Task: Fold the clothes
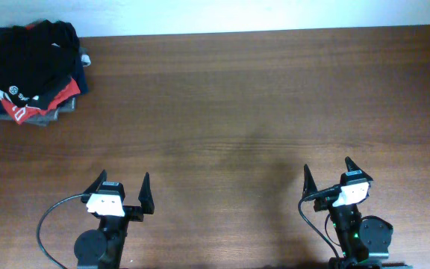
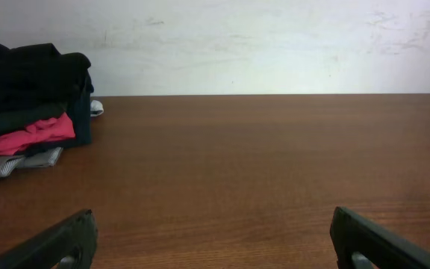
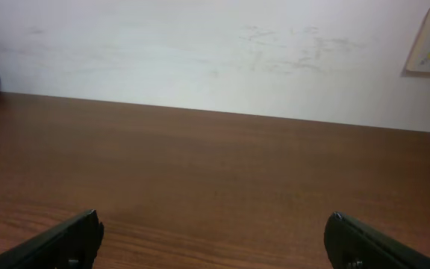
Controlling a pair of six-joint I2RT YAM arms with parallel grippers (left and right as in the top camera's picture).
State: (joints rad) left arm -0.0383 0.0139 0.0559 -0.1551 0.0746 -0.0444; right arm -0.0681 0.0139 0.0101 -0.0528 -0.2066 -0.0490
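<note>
Left gripper: jaws spread wide, empty. Right gripper: jaws likewise wide, empty. Counter: brown wood. Black T-shirt: crumpled atop a pile, far-left corner, well apart; outline indistinct, pile cropped at the frame edge. Red garment and grey garment beneath: edges only.

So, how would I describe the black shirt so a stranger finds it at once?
Look at the far left corner of the table, where a pile of clothes sits. The black shirt lies crumpled on top; the red garment and the grey garment under it lie flat.
</note>
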